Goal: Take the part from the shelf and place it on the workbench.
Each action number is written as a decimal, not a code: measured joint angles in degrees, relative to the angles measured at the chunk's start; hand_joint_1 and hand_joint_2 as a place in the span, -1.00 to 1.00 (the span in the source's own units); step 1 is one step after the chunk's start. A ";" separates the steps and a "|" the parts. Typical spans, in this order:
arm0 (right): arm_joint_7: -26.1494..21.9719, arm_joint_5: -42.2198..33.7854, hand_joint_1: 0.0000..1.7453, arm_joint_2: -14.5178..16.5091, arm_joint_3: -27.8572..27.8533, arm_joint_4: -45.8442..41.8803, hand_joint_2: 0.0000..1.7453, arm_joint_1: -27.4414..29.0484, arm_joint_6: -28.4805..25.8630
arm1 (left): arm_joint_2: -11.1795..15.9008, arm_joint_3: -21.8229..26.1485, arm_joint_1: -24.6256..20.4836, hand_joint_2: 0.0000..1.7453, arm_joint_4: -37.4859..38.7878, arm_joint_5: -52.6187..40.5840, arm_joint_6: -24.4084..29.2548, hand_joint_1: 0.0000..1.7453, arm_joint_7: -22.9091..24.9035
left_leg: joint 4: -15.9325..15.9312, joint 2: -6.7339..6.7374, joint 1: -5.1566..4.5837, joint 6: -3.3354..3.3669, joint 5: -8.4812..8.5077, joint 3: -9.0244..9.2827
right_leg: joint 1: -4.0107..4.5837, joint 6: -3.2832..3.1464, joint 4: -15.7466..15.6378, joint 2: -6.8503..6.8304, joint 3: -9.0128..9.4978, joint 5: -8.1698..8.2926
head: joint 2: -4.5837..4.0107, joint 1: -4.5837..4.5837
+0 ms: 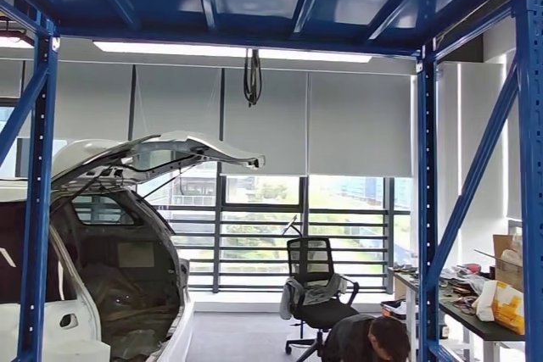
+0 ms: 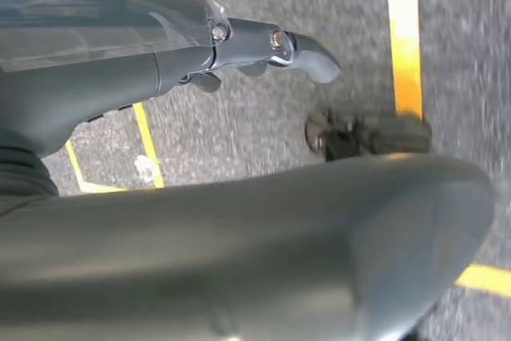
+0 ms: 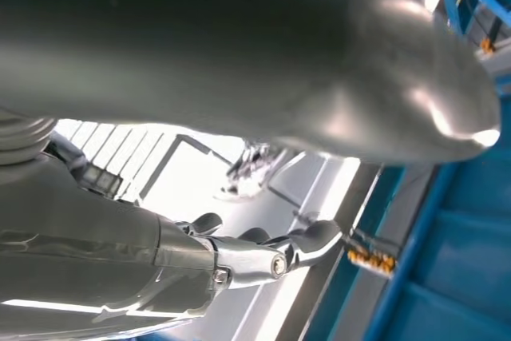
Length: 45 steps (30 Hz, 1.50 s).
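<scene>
The left hand (image 2: 253,141) is hanging over grey floor (image 2: 253,117) crossed by yellow tape lines (image 2: 404,37), its fingers (image 2: 301,53) stretched out straight and apart from the thumb, holding nothing and touching nothing. The right hand (image 3: 271,189) is reaching up with its fingers (image 3: 313,241) likewise extended and spread from the thumb, also gripping nothing, with blue rack beams just beyond it. In the head view the blue shelf frame (image 1: 426,209) is standing around the scene, its uprights at the left and right edges and its top deck overhead. Through the frame, a white car (image 1: 96,235) with its tailgate raised is sitting at the left, a black office chair (image 1: 316,286) is standing far off before the windows, a person (image 1: 372,341) is bending low near it, and a cluttered table (image 1: 473,320) is running along the right. I cannot tell where the part is
</scene>
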 joint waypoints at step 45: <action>6.77 -8.72 -1.00 3.87 -5.44 6.57 -1.00 3.94 4.14 | 2.38 0.95 0.23 -1.00 -0.02 0.41 0.66 -1.00 -2.24 | -0.53 -0.45 -0.57 1.22 -2.43 3.18 | 1.24 -1.88 1.94 0.07 -3.85 2.65 | 0.03 -0.11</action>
